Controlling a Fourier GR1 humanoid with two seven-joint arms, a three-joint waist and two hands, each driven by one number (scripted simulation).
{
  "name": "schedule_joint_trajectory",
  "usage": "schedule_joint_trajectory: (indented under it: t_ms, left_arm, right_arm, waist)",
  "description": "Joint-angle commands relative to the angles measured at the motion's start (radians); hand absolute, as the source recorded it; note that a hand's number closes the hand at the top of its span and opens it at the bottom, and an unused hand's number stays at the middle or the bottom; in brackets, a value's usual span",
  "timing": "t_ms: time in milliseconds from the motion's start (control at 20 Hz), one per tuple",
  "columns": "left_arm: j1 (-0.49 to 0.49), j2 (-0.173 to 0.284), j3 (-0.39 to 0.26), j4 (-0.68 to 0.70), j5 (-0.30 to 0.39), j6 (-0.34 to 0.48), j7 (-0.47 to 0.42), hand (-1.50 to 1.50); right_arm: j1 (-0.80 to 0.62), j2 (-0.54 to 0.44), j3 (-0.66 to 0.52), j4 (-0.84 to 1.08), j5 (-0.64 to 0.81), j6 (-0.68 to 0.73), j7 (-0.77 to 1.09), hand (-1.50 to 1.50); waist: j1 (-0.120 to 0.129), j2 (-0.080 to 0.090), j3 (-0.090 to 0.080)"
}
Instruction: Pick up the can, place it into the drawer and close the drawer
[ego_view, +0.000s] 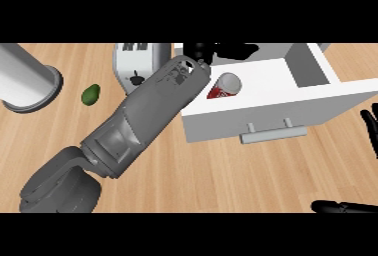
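1. One can (224, 86) stands roughly upright inside the open drawer (310, 95).
2. Left hand (221, 50), beyond the drawer, has relaxed fingers, apparently after release.
3. Right hand (369, 126) rests open beside the drawer.

Kitchen. Light wood-plank table (221, 170) seen steeply from above. White toaster (140, 62) with slots and side lever at the far edge, green avocado-like fruit (91, 94) left of it, grey-and-white cylinder (26, 80), maybe a canister or paper roll, at the far left. White open drawer (295, 107) with a bar handle (275, 134) holds a red-and-white can (224, 87).
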Motion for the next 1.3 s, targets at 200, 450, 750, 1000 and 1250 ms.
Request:
schedule_joint_trajectory:
  t_ms: [200,450,750,1000,1250]
  left_arm:
    - [-0.022,0.000,0.032,0.008,0.063,0.001,-0.024,-1.50]
    - [0.001,0.000,0.039,-0.045,0.121,-0.001,-0.042,-1.50]
    - [0.035,0.000,0.023,-0.106,0.157,0.072,-0.112,-1.50]
    - [-0.028,0.000,0.006,-0.100,0.161,0.090,-0.054,-1.50]
    - [-0.026,0.000,0.019,-0.079,0.154,0.054,-0.046,-1.50]
  right_arm:
    - [-0.016,-0.087,0.012,-0.057,0.175,0.009,-0.067,-1.50]
    - [-0.003,-0.116,0.058,-0.088,0.274,0.023,-0.114,-1.50]
    - [-0.105,-0.171,0.099,-0.025,0.450,-0.007,-0.116,-1.50]
    - [-0.098,-0.204,0.188,0.028,0.675,-0.041,-0.160,-1.50]
    - [-0.161,-0.221,0.268,0.155,0.868,-0.083,-0.153,-1.50]
  waist:
    - [0.017,-0.002,-0.001]
    - [0.030,-0.008,-0.002]
    - [0.064,-0.013,-0.002]
    - [0.082,-0.020,-0.002]
    - [0.113,-0.023,-0.002]
